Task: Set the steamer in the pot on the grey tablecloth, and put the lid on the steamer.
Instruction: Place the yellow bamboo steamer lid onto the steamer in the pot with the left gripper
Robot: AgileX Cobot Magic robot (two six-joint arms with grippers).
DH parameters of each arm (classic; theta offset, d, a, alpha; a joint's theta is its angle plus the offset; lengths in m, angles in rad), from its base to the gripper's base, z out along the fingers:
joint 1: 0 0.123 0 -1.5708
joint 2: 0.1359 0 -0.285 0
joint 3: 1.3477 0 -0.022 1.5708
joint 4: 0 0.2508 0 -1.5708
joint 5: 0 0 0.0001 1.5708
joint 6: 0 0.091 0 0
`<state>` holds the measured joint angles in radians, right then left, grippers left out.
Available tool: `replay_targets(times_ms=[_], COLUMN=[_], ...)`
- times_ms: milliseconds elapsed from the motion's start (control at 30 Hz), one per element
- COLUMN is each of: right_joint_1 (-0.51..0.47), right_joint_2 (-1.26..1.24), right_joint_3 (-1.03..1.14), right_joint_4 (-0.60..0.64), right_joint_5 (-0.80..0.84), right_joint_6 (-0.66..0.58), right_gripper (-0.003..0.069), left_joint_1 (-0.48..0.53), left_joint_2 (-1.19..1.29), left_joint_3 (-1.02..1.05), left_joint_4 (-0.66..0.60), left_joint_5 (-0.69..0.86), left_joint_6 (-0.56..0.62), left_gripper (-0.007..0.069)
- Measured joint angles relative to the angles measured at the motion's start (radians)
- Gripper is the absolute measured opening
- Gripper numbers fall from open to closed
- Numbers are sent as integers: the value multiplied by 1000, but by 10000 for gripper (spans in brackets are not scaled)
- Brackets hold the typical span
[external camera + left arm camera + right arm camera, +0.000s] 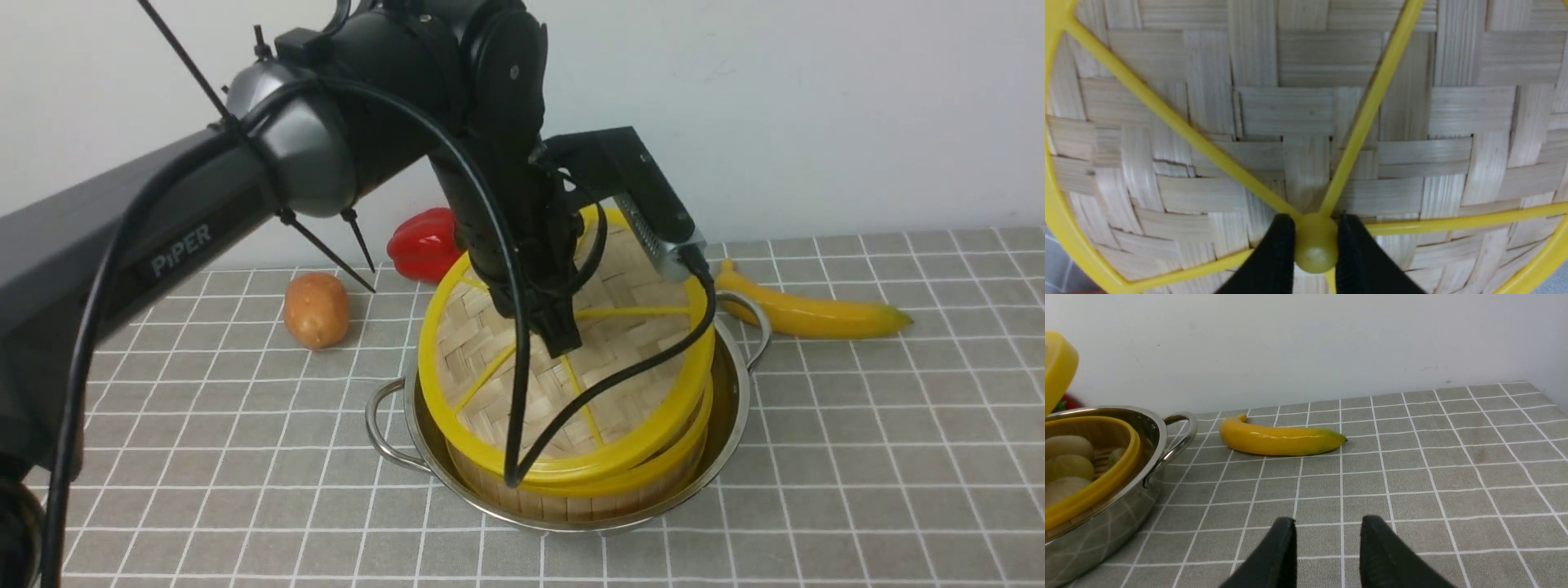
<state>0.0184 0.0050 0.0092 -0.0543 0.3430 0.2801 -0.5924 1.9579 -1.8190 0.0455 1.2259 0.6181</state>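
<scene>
My left gripper (1315, 222) is pinched tight on the knob (1315, 253) of the lid (473, 343). The lid's tilted over the steamer (571, 498), which sits in the pot (731, 392) on the grey tablecloth (857, 408). Meanwhile my right gripper (1327, 531) hangs part open and empty, well away from the banana (1278, 439).

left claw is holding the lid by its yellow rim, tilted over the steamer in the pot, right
Not quite. The left wrist view shows the left claw holding the lid by its central knob, not its yellow rim. The rest holds: the lid is tilted over the steamer in the pot.
</scene>
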Motion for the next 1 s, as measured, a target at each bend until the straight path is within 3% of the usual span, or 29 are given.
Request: replay_targets(times_ms=[500, 1000], right_joint_1=[0, 0], right_joint_2=[0, 0], right_joint_3=[0, 0], right_joint_4=[0, 0], right_joint_5=[0, 0], right_joint_6=[0, 0], right_gripper=[240, 240], left_joint_1=[0, 0], left_joint_2=[44, 45], left_joint_3=[-28, -35], left_joint_4=[69, 17], left_joint_5=[0, 0], left_joint_6=[50, 164], left_gripper=[116, 116])
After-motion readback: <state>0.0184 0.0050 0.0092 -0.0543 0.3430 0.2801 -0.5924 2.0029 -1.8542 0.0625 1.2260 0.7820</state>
